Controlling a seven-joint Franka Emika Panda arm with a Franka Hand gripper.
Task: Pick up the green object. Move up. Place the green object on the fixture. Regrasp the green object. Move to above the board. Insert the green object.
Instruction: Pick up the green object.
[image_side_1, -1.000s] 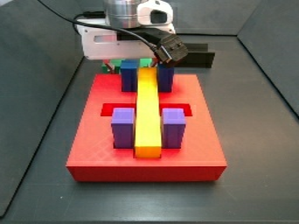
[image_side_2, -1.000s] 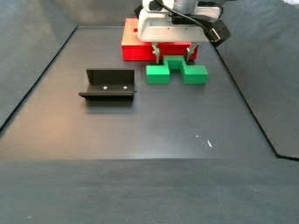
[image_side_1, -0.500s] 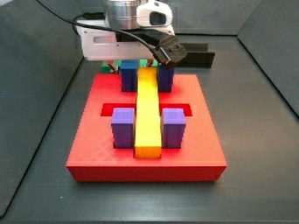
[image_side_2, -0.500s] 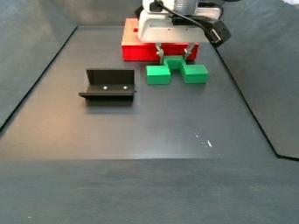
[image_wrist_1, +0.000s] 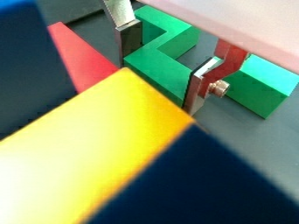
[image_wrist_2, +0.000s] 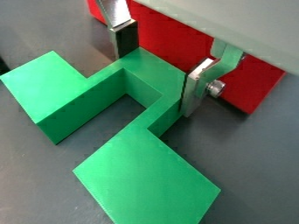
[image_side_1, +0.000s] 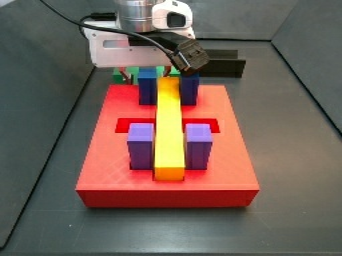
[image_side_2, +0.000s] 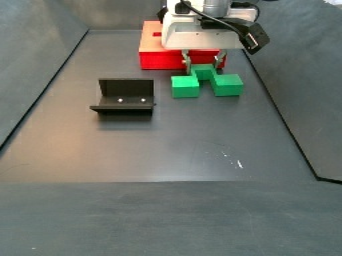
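I saw the fixture (image_side_2: 123, 97) standing on the dark floor well apart from everything else, a dark open-topped bracket with nothing in it. The board (image_side_1: 167, 150) carried a long yellow bar (image_side_1: 168, 128) down its middle, with purple blocks (image_side_1: 140, 145) either side near the front and blue blocks (image_side_1: 146, 88) at the far end; two red cut-out slots showed just behind the purple pair.

The green object (image_wrist_2: 111, 114) lay flat on the floor just beside the board's short edge. It was bright green with matte plastic faces, and from above it read as a stepped shape: two broad square lobes spread outward and a narrower middle section joining them. In a side view (image_side_2: 206, 82) the two lobes pointed away from the board.

The gripper (image_wrist_2: 155, 68) was down over that narrow middle section, between the lobes and the red wall of the board. Its silver fingers (image_wrist_2: 200, 87) stood on either side of the green neck, set narrow around it. One finger looked to be against the green face; on the other side I could not tell whether the pad touched. The object sat on the floor in both wrist views (image_wrist_1: 163, 61).
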